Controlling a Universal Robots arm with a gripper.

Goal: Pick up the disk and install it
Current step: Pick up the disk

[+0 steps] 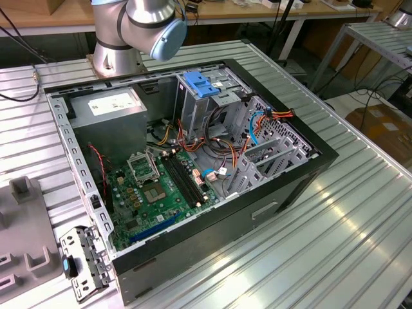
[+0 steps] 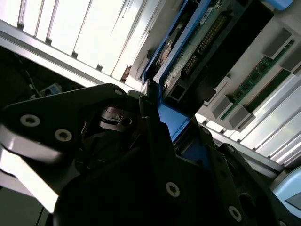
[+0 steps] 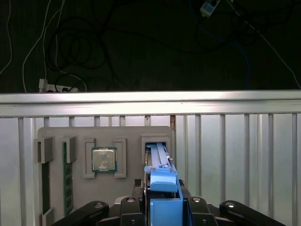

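The disk (image 3: 157, 155) stands on edge in a slot of the grey fixture tray (image 3: 127, 136), with its blue side rail toward the first wrist camera. My gripper (image 3: 163, 205) has one black finger on each side of that rail and is shut on the disk. In the second wrist view the disk (image 2: 197, 47) shows its green circuit board and connector, and the gripper (image 2: 164, 125) holds the blue rail. The open computer case (image 1: 193, 161) lies on the table in the exterior view, with its metal drive cage (image 1: 270, 154) toward the exterior view's right.
The tray also holds a processor chip (image 3: 104, 159) and memory sticks (image 3: 68, 174). Beyond it runs the table's aluminium edge rail (image 3: 150, 101), then dark floor with cables. In the case are a grey box (image 1: 109, 106), a blue bracket (image 1: 203, 84) and loose cables.
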